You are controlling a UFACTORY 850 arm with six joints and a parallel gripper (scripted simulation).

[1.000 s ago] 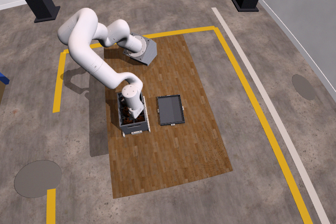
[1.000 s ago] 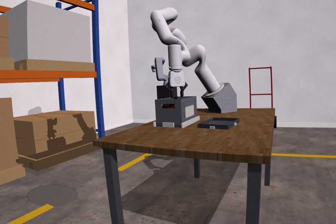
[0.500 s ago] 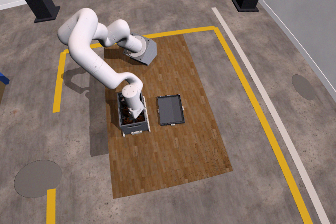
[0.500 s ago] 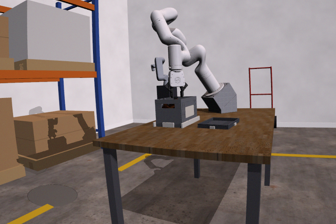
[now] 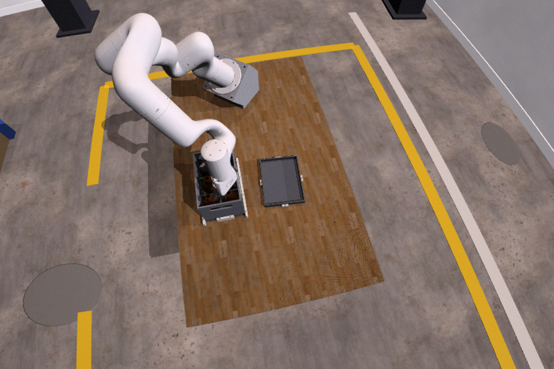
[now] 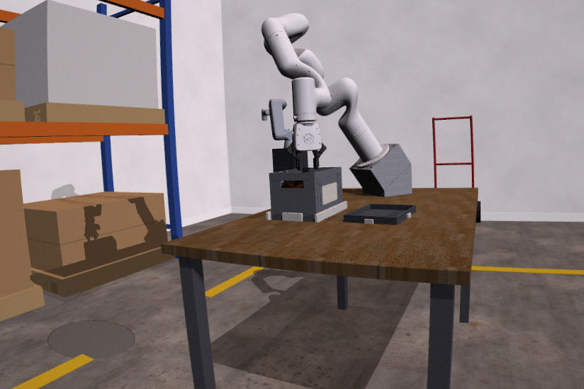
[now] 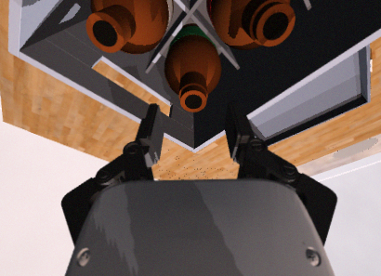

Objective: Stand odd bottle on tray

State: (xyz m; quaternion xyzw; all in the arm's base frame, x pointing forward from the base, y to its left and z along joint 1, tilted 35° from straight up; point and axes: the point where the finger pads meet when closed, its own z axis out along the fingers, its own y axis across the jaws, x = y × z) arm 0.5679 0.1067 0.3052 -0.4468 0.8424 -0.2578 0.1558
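An amber glass-like bottle with a green band and a narrow ringed neck (image 7: 192, 69) stands in the corner cell of a dark gray, straight-walled crate (image 6: 292, 203) (image 5: 221, 211) (image 7: 193, 138), its mouth just ahead of the black-fingered gripper (image 5: 224, 183) (image 6: 307, 162) (image 7: 193, 114), whose flat pads stand apart with nothing between them. Whether this is the odd-necked bottle cannot be told; two more amber bottles, one at the left of the wrist view (image 7: 127, 24) and one at the right (image 7: 251, 18), rise beyond thin pale dividers, their round shoulders shiny and their mouths rimmed. A sound approach likely centers the pads on the neck below the ringed lip, keeps the wrist vertical and closes gently and evenly, so that the width at a matching height can be compared from bottle to bottle; an off-center squeeze could tip the glass or catch a crate wall. Beside the crate, the shallow, rectangular dark gray tray (image 5: 284, 203) (image 6: 370, 217) (image 7: 321, 121) lies flat with no bottle on it, small white blocks at its edges, on a brown wood-grained surface (image 5: 277, 257) (image 6: 377, 248) (image 7: 70, 112) patterned in short planks.
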